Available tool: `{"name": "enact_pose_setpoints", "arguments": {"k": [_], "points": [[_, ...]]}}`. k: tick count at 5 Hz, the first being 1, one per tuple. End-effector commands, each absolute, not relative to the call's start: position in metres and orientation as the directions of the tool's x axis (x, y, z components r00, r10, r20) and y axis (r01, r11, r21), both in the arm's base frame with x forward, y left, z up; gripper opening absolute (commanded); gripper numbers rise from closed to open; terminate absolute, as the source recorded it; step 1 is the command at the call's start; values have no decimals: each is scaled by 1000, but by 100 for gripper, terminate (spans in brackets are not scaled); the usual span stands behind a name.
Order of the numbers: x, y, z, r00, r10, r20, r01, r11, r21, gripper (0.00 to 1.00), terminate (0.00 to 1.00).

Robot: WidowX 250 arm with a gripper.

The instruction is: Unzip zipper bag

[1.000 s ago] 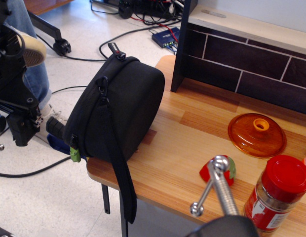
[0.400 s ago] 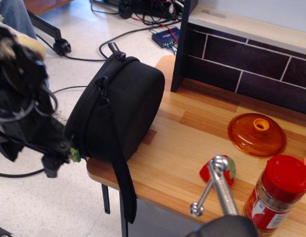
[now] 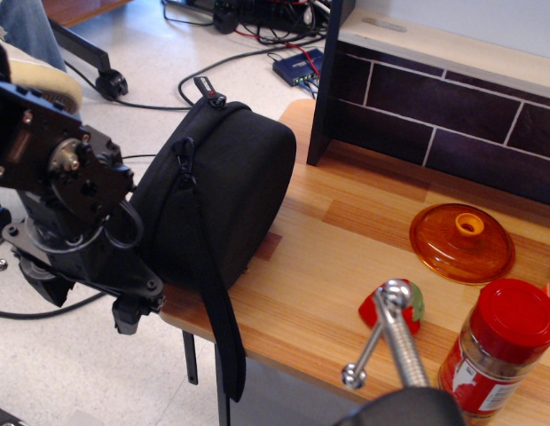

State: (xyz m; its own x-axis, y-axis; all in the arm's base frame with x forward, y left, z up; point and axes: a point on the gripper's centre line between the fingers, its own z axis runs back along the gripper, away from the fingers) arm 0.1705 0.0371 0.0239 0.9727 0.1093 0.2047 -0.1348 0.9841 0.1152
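The zipper bag (image 3: 226, 182) is a large black fabric case standing on its edge at the left end of the wooden table (image 3: 346, 240). Its zipper runs round the edge, with pulls near the top left (image 3: 181, 161). Its long black strap (image 3: 220, 319) hangs down over the table's front edge. My black arm (image 3: 71, 195) has come in from the left and stands against the bag's lower left side. My gripper (image 3: 133, 304) is at the bag's bottom left corner and covers the green tag. The jaws are in view below the wrist.
An orange lid (image 3: 461, 241), a red-capped jar (image 3: 501, 346), a small red toy (image 3: 397, 306) and a metal handle (image 3: 390, 333) are at the table's right. A dark brick-pattern wall unit (image 3: 435, 115) stands behind. Cables (image 3: 213, 71) lie on the floor, and a person's leg (image 3: 31, 53) is at the left.
My arm has moved right from the far left edge up to the bag's lower left corner, now covering the green tag. The bag has not moved.
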Motion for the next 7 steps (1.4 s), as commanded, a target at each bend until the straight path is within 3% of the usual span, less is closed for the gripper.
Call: {"name": "enact_pose_setpoints", "arguments": {"k": [1, 3, 4, 7], "points": [[188, 37, 36, 961, 111, 252, -136, 987, 84, 100, 0], [197, 31, 37, 955, 112, 276, -136, 988, 70, 100, 0], [200, 32, 38, 948, 120, 295, -144, 987, 64, 0, 0], [205, 35, 52, 935, 158, 317, -177, 984, 31, 0, 0]]}}
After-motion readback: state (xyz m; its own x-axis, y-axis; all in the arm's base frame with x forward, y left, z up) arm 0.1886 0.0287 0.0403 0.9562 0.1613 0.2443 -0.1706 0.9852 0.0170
